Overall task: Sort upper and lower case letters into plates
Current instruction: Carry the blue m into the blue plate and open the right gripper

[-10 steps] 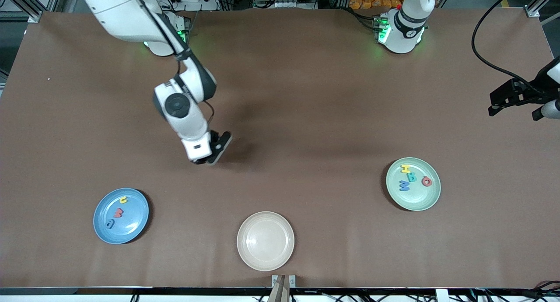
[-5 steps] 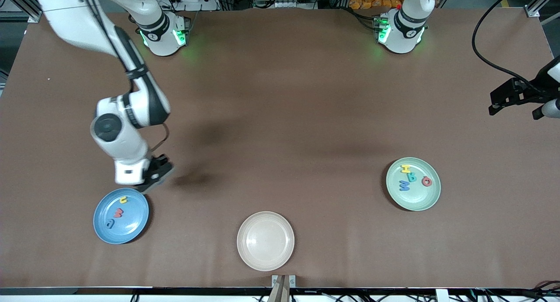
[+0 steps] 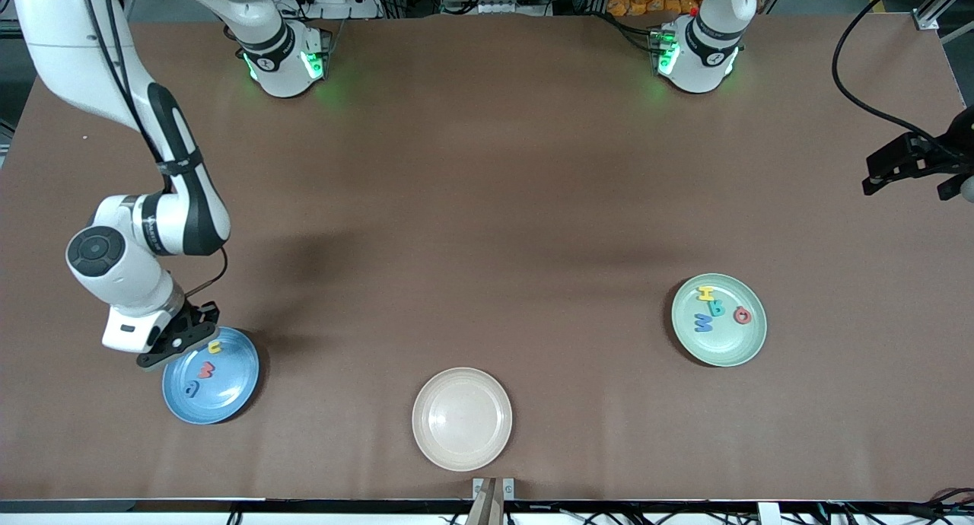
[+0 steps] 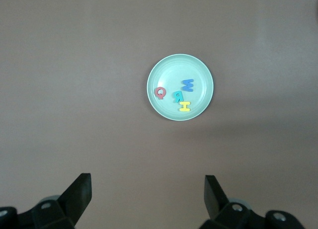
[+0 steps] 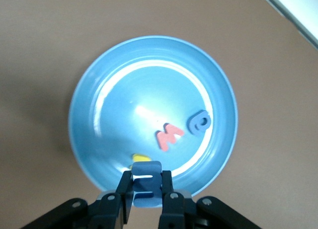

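The blue plate (image 3: 228,392) lies toward the right arm's end of the table and holds a yellow letter (image 3: 214,348), a red letter (image 3: 206,370) and a blue letter (image 3: 192,389). My right gripper (image 3: 176,341) hangs over that plate's rim, shut on a blue letter (image 5: 147,184). In the right wrist view the plate (image 5: 99,114) fills the frame with the red (image 5: 169,136), blue (image 5: 199,121) and yellow (image 5: 140,158) letters. The mint green plate (image 3: 730,346) holds yellow, teal, blue and red letters. My left gripper (image 4: 147,191) is open, high over bare table; the mint plate (image 4: 201,70) shows below it.
A beige cream plate (image 3: 462,418) sits empty near the table's front edge, between the two other plates. The left arm's hand (image 3: 917,160) hangs at the table's edge at its own end.
My right arm has swung from over the middle of the table toward its own end and now holds the blue letter over the blue plate's rim. The left hand shifted slightly outward.
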Controlling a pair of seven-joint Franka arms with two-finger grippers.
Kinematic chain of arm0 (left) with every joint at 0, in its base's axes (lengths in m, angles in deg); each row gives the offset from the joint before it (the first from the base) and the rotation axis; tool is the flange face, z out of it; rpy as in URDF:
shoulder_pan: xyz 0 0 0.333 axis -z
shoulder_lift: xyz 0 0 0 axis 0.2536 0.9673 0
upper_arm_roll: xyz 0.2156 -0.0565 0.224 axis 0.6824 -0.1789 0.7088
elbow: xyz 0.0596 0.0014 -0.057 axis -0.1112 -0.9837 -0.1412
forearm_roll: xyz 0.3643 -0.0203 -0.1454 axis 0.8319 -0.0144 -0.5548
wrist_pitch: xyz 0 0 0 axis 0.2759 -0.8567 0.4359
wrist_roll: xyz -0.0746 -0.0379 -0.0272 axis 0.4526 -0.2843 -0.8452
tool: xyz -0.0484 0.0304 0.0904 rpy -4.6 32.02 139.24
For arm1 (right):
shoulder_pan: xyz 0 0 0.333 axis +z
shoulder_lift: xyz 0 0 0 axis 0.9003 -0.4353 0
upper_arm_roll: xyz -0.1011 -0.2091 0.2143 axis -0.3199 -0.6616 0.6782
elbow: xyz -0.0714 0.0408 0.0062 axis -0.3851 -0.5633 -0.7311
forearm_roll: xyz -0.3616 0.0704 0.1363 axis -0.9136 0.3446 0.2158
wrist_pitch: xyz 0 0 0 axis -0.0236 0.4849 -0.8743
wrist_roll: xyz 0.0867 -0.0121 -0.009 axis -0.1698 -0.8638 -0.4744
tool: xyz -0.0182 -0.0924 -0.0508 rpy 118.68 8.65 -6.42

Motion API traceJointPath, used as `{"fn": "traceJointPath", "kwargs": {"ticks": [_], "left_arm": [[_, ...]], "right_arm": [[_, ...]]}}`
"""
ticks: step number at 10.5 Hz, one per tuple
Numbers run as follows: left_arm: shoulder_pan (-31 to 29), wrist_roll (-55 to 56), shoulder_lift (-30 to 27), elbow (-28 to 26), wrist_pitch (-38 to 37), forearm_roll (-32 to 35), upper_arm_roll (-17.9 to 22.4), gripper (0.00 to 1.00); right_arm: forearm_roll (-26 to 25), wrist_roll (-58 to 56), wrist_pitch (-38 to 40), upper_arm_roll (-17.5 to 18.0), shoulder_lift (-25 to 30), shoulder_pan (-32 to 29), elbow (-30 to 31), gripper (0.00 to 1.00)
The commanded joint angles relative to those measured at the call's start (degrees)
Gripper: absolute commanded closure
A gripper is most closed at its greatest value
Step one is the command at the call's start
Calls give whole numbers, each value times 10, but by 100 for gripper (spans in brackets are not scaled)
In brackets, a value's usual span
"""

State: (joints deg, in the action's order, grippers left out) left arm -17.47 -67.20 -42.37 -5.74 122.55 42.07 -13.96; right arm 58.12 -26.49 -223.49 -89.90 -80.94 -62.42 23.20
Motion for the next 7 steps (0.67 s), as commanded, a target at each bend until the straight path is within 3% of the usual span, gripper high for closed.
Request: {"fn": "traceJointPath", "kwargs": {"ticks": [1,2,3,4,7], "left_arm": [[-3,12,-10,4,-16,-13,4,0],[-3,23,-10,3,-16,-11,4,0],[-3,23,-10,3,-16,-10,4,0],[-3,21,-9,3,-16,-9,3,0],[-2,17,-7,1,-15,-9,0,0]], "right_arm": [[-1,11,-3,6,-42,-14,-62,100],[0,45,-3,6,-47,-9,-73,99],[-1,77,3,7,-54,-2,-91,63],[1,88,3,7,-59,-4,-102,1],[6,88,4,9,-56,-9,-102,0]]}}
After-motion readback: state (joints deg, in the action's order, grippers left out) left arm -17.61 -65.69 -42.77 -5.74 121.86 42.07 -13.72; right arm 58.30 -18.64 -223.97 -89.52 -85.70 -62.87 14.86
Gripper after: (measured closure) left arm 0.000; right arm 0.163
